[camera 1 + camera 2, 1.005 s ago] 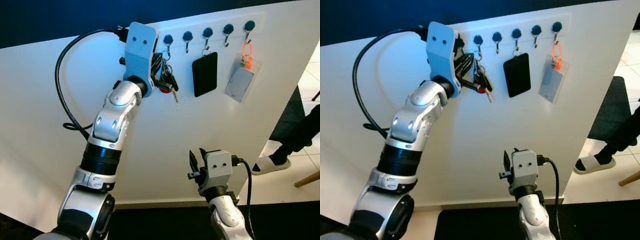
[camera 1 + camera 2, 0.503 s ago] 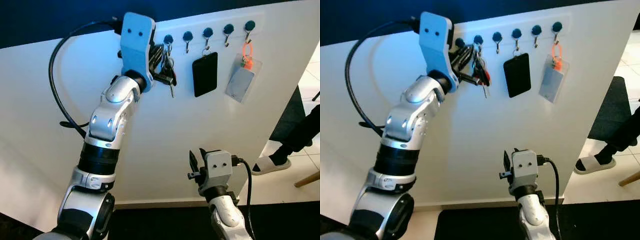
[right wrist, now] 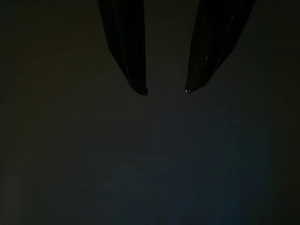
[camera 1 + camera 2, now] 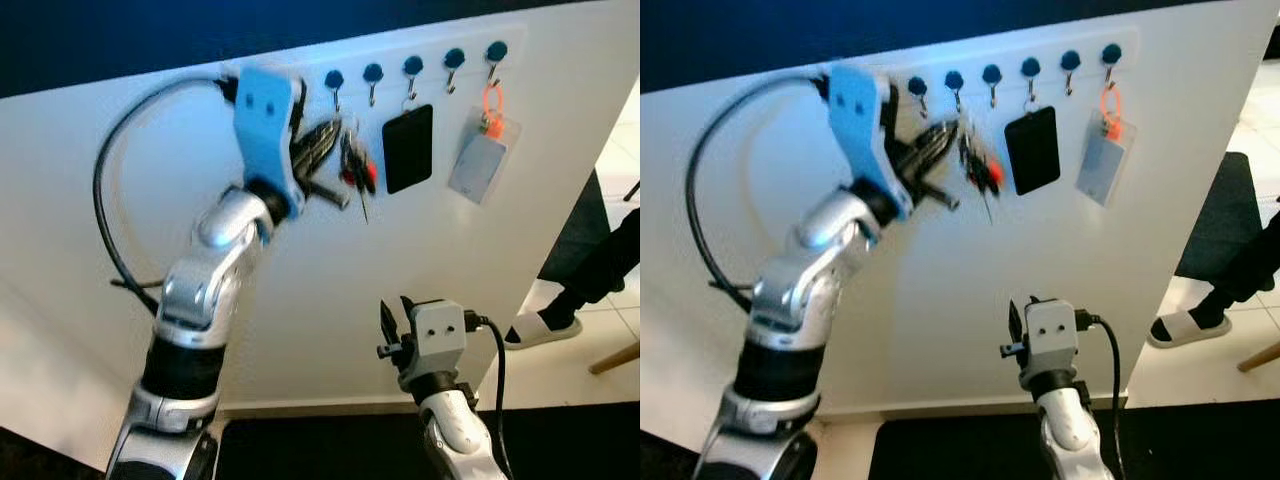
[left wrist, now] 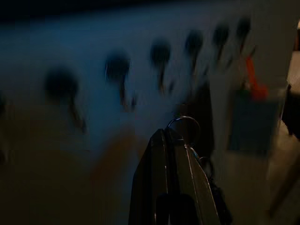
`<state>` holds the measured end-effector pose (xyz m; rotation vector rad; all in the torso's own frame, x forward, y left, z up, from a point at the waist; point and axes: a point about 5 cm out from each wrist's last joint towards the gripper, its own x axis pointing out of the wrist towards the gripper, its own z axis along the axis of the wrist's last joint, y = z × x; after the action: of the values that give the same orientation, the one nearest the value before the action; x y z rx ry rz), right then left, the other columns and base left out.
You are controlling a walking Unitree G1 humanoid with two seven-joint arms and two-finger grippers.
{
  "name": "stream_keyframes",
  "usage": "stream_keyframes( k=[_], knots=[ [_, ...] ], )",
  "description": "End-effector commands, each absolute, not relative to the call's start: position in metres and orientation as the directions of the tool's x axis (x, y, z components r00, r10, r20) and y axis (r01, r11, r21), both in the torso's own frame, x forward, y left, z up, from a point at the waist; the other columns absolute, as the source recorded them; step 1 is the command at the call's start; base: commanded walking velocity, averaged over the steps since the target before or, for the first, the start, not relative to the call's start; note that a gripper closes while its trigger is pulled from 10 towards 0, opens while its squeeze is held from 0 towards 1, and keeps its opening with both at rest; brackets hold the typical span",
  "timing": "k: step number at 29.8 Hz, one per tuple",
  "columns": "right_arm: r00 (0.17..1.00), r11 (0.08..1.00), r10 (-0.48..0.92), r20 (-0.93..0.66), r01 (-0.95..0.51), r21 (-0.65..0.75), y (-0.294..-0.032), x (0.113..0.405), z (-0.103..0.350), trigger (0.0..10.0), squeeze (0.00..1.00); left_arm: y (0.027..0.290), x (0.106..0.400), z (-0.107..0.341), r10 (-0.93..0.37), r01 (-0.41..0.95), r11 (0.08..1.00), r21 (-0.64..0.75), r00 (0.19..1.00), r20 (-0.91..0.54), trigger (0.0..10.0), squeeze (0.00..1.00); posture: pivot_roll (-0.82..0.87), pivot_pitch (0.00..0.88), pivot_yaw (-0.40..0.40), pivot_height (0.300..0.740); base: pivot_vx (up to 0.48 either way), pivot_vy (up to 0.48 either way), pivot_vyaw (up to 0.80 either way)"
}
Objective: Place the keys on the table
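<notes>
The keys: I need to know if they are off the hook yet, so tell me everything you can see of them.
The keys are a small bunch, dark metal with a red tag, on a round ring seen at the fingertips in the left wrist view. The left end effector is shut on the ring end, and the bunch hangs down from it, blurred, in front of the white board. They hang below the row of blue hooks, beside the black card. Whether the ring has cleared its hook cannot be told.

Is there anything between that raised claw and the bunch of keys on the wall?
No. The left gripper is shut on the keys' ring, and the keys dangle from it just off the white wall, below the hooks. The right gripper hangs idle. No table is in sight.
</notes>
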<state>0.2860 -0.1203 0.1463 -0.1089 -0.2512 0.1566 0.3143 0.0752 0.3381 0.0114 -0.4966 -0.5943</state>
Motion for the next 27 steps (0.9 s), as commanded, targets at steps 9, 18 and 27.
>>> stream_keyframes(
  k=[9, 18, 27],
  knots=[
    [0.966, 0.986, 0.135, 0.218, -0.109, -0.129, -0.132, 0.277, 0.142, 10.0, 0.0, 0.097, 0.311, 0.268, -0.323, 0.32, 0.945, 0.062, 0.889, 0.325, 10.0, 0.0, 0.0, 0.227, 0.162, 0.74, 0.0, 0.0, 0.0],
    [0.976, 0.99, -0.052, 0.211, 0.077, -0.115, -0.175, 0.255, 0.141, 10.0, 0.0, 0.136, 0.303, 0.224, -0.153, 0.131, 0.984, 0.118, 0.968, 0.201, 10.0, 0.0, -0.03, 0.229, 0.157, 0.74, 0.0, 0.0, 0.0],
    [0.97, 0.989, -0.075, 0.231, 0.103, -0.11, -0.181, 0.254, 0.147, 10.0, 0.0, 0.138, 0.305, 0.212, -0.126, 0.108, 0.988, 0.114, 0.978, 0.167, 10.0, 0.0, -0.04, 0.227, 0.16, 0.74, 0.0, 0.0, 0.0]
  ],
)
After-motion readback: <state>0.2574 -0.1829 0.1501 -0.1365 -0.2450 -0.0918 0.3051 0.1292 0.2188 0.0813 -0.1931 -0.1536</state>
